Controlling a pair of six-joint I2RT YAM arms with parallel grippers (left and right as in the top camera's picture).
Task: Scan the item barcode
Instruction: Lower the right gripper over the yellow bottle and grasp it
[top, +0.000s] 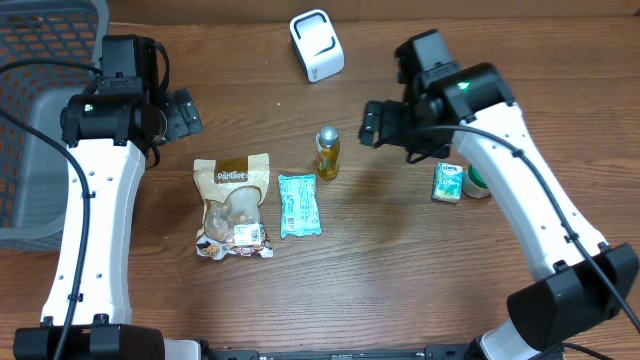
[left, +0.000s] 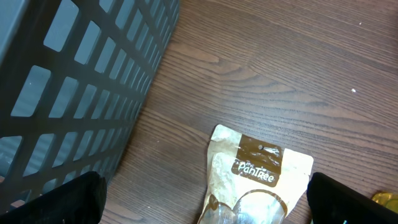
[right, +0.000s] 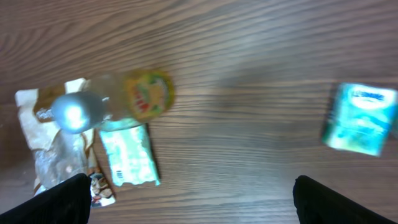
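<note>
Black right gripper (top: 371, 122) is held open and empty at two o'clock of the bottle (top: 327, 152), probably readied for a grasp. The left gripper (top: 186, 112) is likewise open and empty. The scanner (top: 316, 45) is set at the bottle's twelve, within reach.

Soft, even light from above leaves only faint shadows on the table (top: 400, 270), without glare. The overhead and left wrist views are sharp; the right wrist view is smeared, blurring the bottle (right: 115, 102) and teal box (right: 359, 119)
</note>
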